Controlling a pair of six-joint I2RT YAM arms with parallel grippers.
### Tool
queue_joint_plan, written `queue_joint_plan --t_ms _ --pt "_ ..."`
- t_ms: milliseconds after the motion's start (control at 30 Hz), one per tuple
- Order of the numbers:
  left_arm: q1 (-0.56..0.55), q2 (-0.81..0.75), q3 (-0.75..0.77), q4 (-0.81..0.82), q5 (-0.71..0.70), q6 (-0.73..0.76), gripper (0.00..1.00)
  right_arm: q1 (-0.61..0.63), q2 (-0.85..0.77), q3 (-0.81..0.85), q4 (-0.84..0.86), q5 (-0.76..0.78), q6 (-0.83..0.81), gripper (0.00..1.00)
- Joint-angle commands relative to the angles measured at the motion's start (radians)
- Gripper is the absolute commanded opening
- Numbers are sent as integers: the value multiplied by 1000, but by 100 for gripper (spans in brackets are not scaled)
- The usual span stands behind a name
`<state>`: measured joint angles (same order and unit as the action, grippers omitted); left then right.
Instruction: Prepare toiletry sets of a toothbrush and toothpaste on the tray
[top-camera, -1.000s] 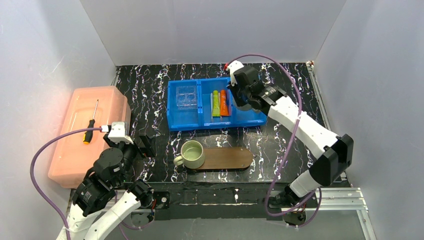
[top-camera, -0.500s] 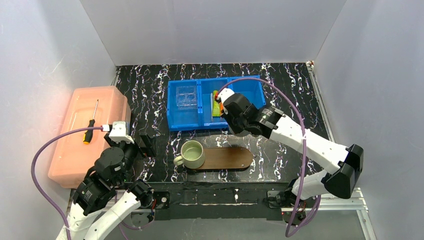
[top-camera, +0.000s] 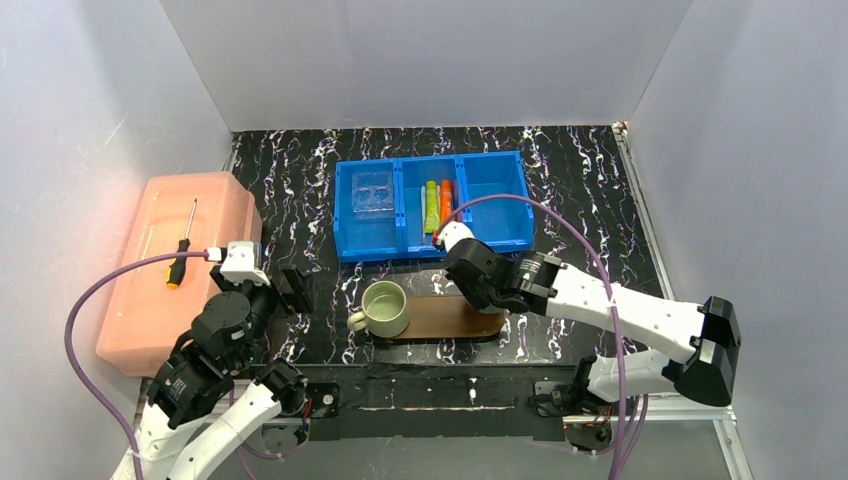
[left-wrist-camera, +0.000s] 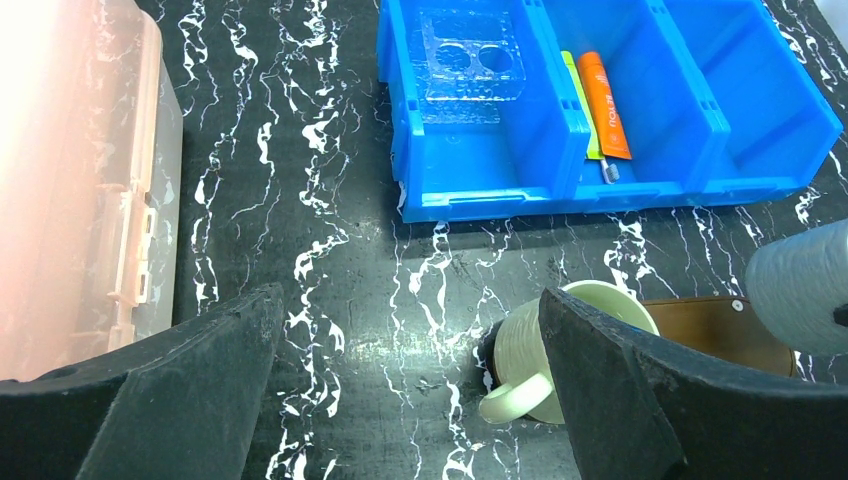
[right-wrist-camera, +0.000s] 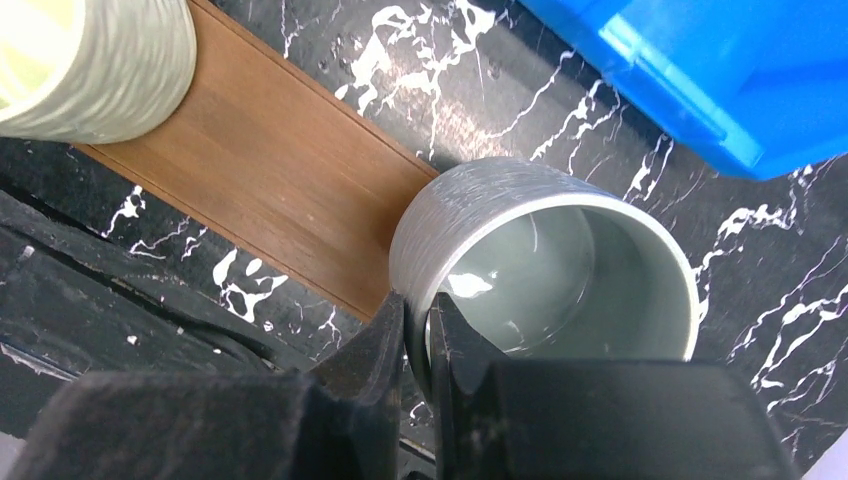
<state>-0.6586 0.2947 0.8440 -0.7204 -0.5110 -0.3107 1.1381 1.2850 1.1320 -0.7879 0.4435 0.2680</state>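
I had the right gripper clamped on the rim of the grey mug, which overlapped the tray toward its right end. The pale green mug stood on the tray's left end. Beyond the tray, the lime-green tube and orange tube lay side by side in the blue bin's middle compartment. The left gripper hovered left of the tray, jaws apart, holding nothing.

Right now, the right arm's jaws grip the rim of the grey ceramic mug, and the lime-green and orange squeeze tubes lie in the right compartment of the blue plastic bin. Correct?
Not quite. The lime-green squeeze tube and the orange squeeze tube lie in the middle compartment of the blue plastic bin; the top external view shows it. The jaws do grip the grey ceramic mug.
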Motion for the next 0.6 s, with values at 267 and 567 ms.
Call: queue_joint_plan --t_ms 267,567 --pt "-4 23 -2 -8 -14 2 99 24 -111 -125 127 -1 93 1" --pt "-4 26 -2 -10 -15 2 99 44 -99 -152 152 0 108 1"
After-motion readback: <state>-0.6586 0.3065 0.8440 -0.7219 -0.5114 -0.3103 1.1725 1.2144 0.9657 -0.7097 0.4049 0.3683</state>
